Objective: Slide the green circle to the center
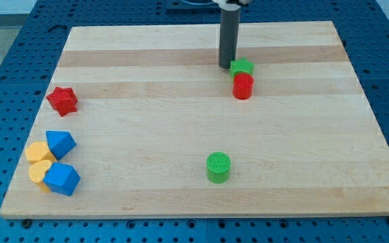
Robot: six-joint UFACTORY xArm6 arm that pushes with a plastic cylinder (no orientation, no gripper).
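The green circle (218,167) is a short green cylinder standing on the wooden board (181,121) toward the view's bottom, a little right of the middle. My tip (226,65) rests on the board near the view's top, far above the green circle. It stands right beside the left edge of a green star (242,67). A red cylinder (242,86) sits just below the green star, touching it.
A red star (63,100) lies at the view's left. At the bottom left a cluster holds two blue blocks (60,144) (62,179) and two yellow blocks (37,152) (40,171). A blue pegboard (5,40) surrounds the board.
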